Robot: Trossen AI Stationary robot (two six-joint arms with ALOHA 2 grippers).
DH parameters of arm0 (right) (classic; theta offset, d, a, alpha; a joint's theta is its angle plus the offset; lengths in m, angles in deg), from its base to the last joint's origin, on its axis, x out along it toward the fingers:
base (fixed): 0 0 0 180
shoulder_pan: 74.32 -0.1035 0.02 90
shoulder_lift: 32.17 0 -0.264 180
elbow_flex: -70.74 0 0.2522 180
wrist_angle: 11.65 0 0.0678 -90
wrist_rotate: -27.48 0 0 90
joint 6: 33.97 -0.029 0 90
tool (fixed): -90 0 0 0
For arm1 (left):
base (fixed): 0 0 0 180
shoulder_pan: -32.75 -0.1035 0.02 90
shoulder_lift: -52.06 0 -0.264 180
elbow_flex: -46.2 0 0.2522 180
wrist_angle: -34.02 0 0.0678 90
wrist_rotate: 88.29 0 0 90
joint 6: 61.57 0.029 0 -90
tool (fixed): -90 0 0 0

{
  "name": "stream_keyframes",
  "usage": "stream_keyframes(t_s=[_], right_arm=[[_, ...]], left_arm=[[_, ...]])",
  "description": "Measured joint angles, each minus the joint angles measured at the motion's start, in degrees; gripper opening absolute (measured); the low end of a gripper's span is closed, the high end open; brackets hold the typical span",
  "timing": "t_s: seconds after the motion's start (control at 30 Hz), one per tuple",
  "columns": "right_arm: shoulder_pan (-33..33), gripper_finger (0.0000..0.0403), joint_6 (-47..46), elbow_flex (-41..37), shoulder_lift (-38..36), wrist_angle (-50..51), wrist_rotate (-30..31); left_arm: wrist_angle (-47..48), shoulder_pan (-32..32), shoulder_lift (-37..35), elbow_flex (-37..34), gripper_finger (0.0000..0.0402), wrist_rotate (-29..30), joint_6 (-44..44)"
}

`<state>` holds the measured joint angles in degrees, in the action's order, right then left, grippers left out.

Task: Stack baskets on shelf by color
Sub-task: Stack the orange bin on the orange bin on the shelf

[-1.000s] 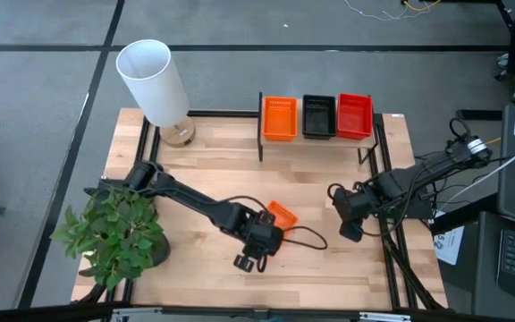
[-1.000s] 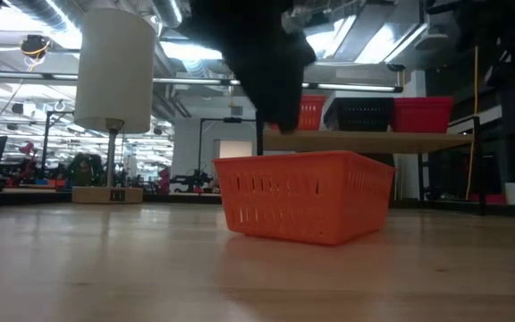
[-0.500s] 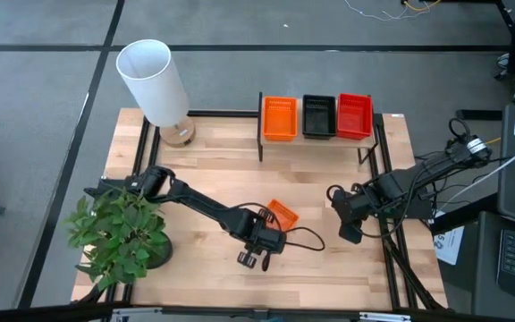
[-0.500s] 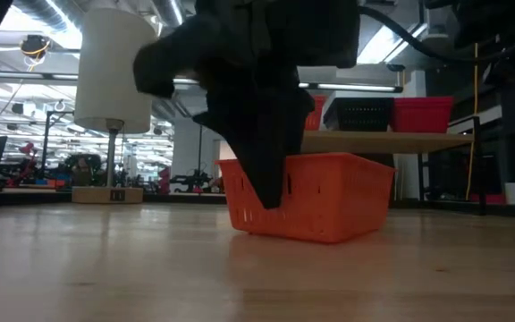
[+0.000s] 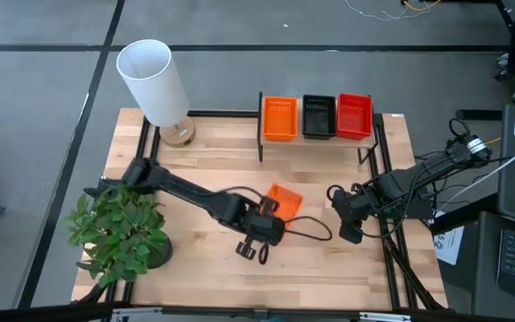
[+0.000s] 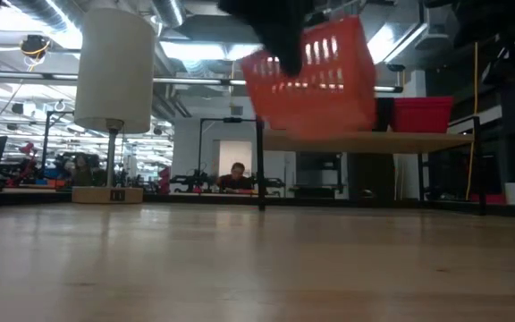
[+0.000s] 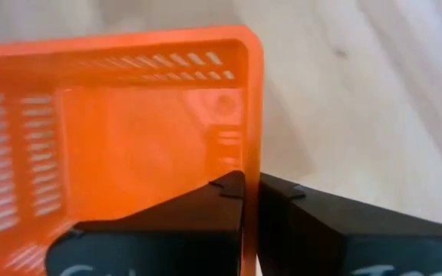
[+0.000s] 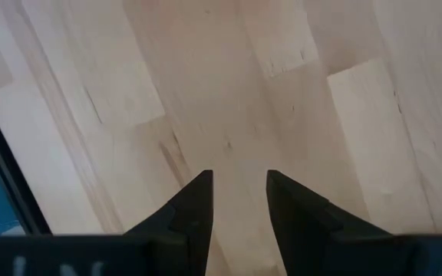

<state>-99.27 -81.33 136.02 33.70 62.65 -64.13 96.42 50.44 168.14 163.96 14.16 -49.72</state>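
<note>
Left end effector (image 7: 250, 188) pinching orange basket (image 7: 113, 130), above wooden table (image 5: 204, 170)

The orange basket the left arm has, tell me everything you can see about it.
The orange basket is a small shallow rectangular tub, plastic by the look of it, with slotted sides and a smooth rim. It looks empty. The left gripper is shut on one side wall, one finger inside and one outside. In the low view it hangs tilted, clear of the table, in front of the shelf. From above it sits near the table's middle.
</note>
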Motion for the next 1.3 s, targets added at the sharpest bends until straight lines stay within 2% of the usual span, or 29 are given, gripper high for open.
stream_keyframes(t_s=[0.23, 0.47, 0.53, 0.7, 0.8, 0.9, 1.03, 1.3], right_arm=[[0.0, 0.0123, 0.0, 0.0, 0.1, -0.6, 0.4], [0.0, 0.0123, -0.1, 0.0, 0.2, -1.0, 0.4], [0.0, 0.0123, -0.1, 0.0, 0.2, -1.1, 0.4], [-0.2, 0.0123, -0.2, 0.0, 0.2, -1.1, 0.1], [-1.3, 0.0123, -0.5, 0.0, 0.2, -1.1, 0.1], [-2.8, 0.0123, -2.0, 0.0, 0.2, -1.1, 0.1], [-4.6, 0.0123, -3.5, 0.0, 0.2, -1.2, 0.4], [-6.5, 0.0123, -3.6, 0.0, 0.2, -1.3, 0.4]], left_arm=[[3.0, -5.1, -5.5, 7.0, 0.0000, 7.5, 7.7], [2.9, -16.1, -7.2, 15.4, 0.0000, 7.9, 12.8], [3.7, -20.5, -7.3, 17.4, 0.0000, 6.1, 12.8], [3.8, -31.7, -6.7, 17.2, 0.0000, -5.3, 11.1], [3.2, -36.0, -6.2, 16.7, 0.0000, -7.1, 10.8], [2.3, -37.7, -5.9, 16.6, 0.0000, -8.6, 10.8], [1.1, -38.4, -5.3, 16.5, 0.0000, -13.8, 10.8], [2.1, -37.3, -3.2, 16.5, 0.0000, -13.0, 9.0]])
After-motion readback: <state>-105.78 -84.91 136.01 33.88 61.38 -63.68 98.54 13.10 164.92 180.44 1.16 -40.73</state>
